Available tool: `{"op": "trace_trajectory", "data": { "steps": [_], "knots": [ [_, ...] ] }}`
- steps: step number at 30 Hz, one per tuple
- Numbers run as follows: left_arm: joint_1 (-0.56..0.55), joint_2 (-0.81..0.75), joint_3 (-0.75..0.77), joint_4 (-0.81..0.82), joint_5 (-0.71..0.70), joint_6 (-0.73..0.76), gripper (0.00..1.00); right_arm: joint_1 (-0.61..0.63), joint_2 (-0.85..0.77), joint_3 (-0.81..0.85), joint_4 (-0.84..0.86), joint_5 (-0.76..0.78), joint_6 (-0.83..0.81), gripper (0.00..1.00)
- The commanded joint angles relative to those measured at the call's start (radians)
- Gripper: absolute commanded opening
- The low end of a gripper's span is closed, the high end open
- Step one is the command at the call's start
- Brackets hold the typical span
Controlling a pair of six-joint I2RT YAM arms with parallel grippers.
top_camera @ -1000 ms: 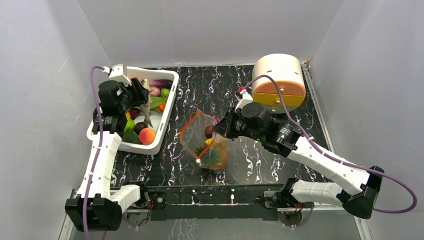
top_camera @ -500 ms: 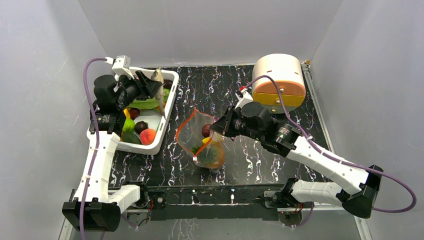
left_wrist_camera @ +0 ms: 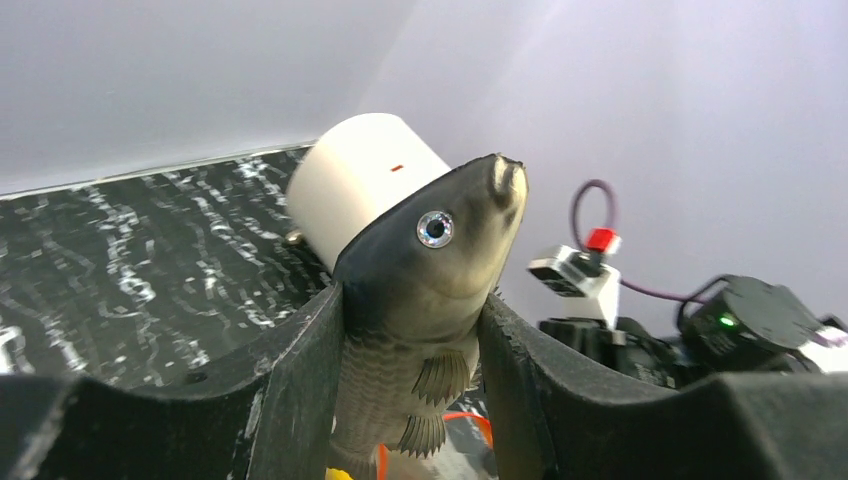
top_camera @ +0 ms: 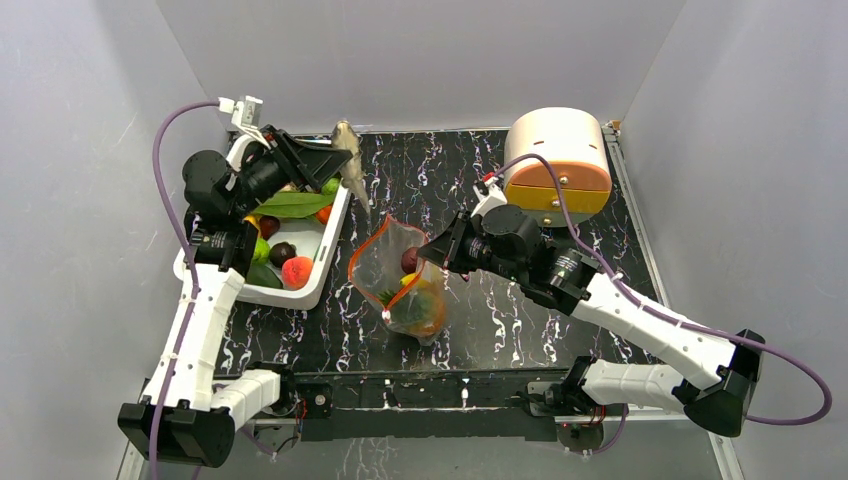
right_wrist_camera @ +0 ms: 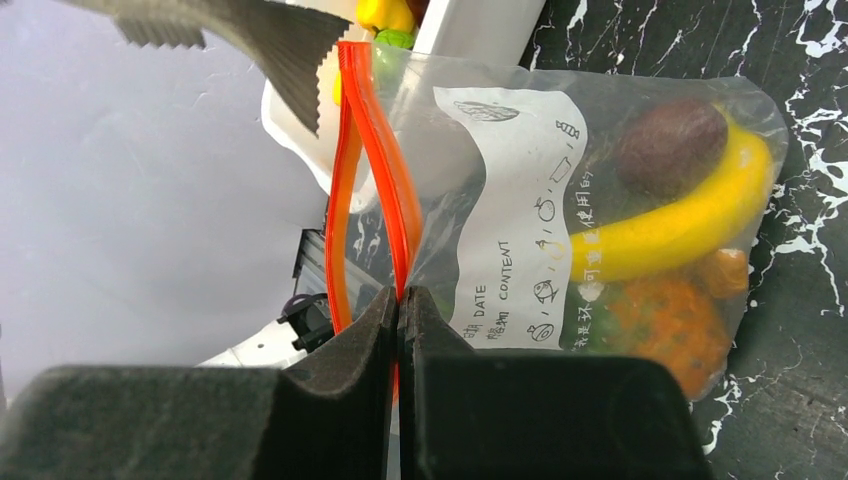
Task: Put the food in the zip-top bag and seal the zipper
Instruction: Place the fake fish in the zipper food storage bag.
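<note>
Zip-top bag (right_wrist_camera: 510, 180), pinched in right hand (right_wrist_camera: 400, 305)

- My left arm (top_camera: 195, 320) and right arm (top_camera: 650, 325): white links, black joints
- A purple cable (top_camera: 158, 170) loops off each
- Black housings (top_camera: 180, 430) sit at the near edge of the table (top_camera: 520, 310)

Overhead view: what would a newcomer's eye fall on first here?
A grey toy fish, clamped in the left gripper, is raised near the far corner of the white tub of bright toy food. Mid-table, the right gripper pinches the orange-red zipper of a clear zip-top bag already holding a banana. A cream round container sits far right.
</note>
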Motion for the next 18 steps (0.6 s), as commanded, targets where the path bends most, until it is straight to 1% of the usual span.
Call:
{"op": "trace_trajectory", "data": {
  "steps": [1, 4, 9, 18],
  "knots": [
    [-0.038, -0.027, 0.039, 0.174, 0.074, -0.108, 0.13, -0.004, -0.015, 0.016, 0.108, 0.03, 0.034, 0.0],
    [-0.059, -0.036, 0.025, 0.218, 0.085, -0.128, 0.13, -0.004, -0.015, 0.013, 0.118, 0.037, 0.045, 0.0],
    [-0.087, -0.058, -0.085, 0.402, 0.122, -0.24, 0.14, -0.003, -0.02, -0.005, 0.143, 0.041, 0.069, 0.0],
    [-0.13, -0.102, -0.244, 0.494, 0.144, -0.245, 0.14, -0.004, -0.02, -0.017, 0.166, 0.025, 0.084, 0.0]
  ]
}}
